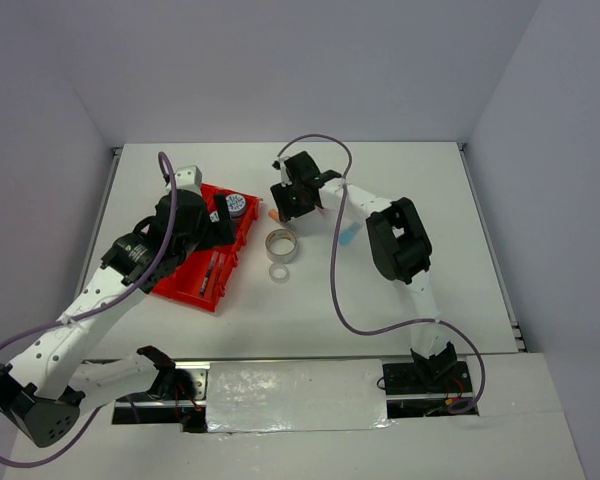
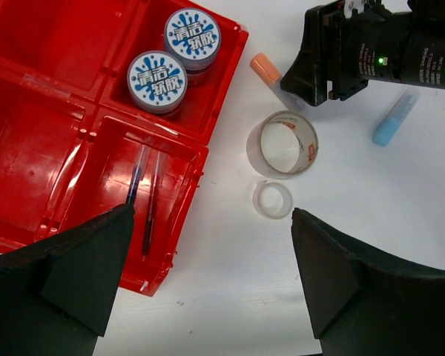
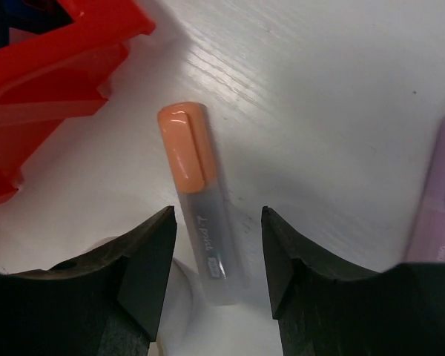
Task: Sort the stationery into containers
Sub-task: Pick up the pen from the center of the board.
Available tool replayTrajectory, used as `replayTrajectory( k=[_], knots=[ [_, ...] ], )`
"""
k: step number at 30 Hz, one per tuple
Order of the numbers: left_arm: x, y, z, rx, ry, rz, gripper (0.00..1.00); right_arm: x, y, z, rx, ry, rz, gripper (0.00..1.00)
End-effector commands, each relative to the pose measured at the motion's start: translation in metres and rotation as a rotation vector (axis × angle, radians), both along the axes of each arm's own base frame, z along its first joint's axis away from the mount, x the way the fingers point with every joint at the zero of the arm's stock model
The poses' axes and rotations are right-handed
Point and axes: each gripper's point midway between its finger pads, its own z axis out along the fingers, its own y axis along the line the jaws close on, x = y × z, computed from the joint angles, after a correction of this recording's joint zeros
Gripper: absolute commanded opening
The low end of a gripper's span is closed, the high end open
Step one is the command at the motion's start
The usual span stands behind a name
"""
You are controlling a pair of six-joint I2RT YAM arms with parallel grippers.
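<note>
We see the right tool (image 3: 217,222) part-open astride the orange-capped stick (image 3: 189,159), not touching it; lilac stick (image 3: 441,193) at 3 o'clock cropped; left tool (image 2: 211,215) wide, empty.

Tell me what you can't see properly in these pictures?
Orange stick: left wrist view, far end behind the right pincer.
Blue stick: left wrist view, top end under the right arm.
Purple stick: right wrist view, cut by the right edge.
Tray: top view, partly under the left arm.
Blue pen: left wrist view, lower end behind the left pincer.
</note>
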Motion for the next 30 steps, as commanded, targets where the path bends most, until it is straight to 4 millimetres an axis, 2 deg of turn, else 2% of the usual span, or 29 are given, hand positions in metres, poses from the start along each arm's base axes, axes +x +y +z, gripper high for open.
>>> replayTrajectory(
  k=[1, 7, 10, 12, 14, 15, 16, 17, 18, 20, 22, 23, 25, 27, 28, 30],
  knots=[
    [-0.006, 0.008, 0.002, 0.015, -0.027, 0.004, 0.99, 0.004, 0.010, 0.008, -0.054, -0.042, 0.054, 0.56],
    [-0.010, 0.013, -0.007, 0.034, -0.016, 0.009, 0.99, -0.004, 0.010, -0.008, -0.098, -0.002, 0.058, 0.56],
    [-0.012, 0.013, -0.009, 0.037, -0.010, 0.000, 0.99, -0.005, 0.002, -0.020, -0.188, 0.005, 0.059, 0.55],
    [-0.012, 0.013, -0.009, 0.036, -0.010, -0.001, 0.99, -0.005, -0.010, -0.026, -0.252, 0.010, 0.027, 0.52],
    [-0.014, 0.015, -0.008, 0.035, -0.018, -0.001, 0.99, -0.008, -0.024, -0.034, -0.304, 0.015, -0.005, 0.45],
    [-0.015, 0.016, -0.007, 0.034, -0.021, 0.002, 0.99, -0.010, -0.026, -0.031, -0.309, 0.007, -0.011, 0.38],
    [-0.016, 0.016, -0.006, 0.031, -0.027, 0.000, 0.99, -0.011, -0.030, -0.033, -0.314, 0.011, -0.018, 0.35],
    [-0.016, 0.015, -0.006, 0.028, -0.029, -0.001, 0.99, -0.017, -0.032, -0.039, -0.319, 0.020, -0.018, 0.33],
    [-0.015, 0.015, -0.007, 0.025, -0.028, -0.003, 0.99, -0.018, -0.031, -0.034, -0.302, 0.015, -0.015, 0.28],
    [-0.015, 0.012, -0.007, 0.015, -0.028, -0.013, 0.99, -0.021, -0.033, -0.037, -0.289, 0.023, -0.009, 0.18],
    [-0.015, 0.007, -0.009, 0.003, -0.020, -0.031, 0.99, -0.023, -0.032, -0.035, -0.239, 0.047, -0.003, 0.09],
    [-0.014, 0.004, -0.009, -0.006, -0.023, -0.038, 0.99, -0.022, -0.031, -0.032, -0.211, 0.057, -0.022, 0.00],
    [-0.015, -0.002, -0.010, -0.029, -0.024, -0.066, 0.99, -0.020, -0.033, -0.025, -0.170, 0.056, -0.053, 0.00],
    [-0.014, -0.009, -0.005, -0.066, -0.054, -0.093, 0.99, -0.015, -0.034, -0.005, -0.102, 0.029, -0.087, 0.00],
    [-0.015, -0.015, -0.003, -0.093, -0.063, -0.119, 0.99, -0.012, -0.035, 0.014, -0.061, -0.014, -0.110, 0.00],
    [-0.013, -0.024, 0.004, -0.138, -0.097, -0.148, 0.99, -0.015, -0.032, 0.036, -0.004, -0.057, -0.130, 0.00]
  ],
)
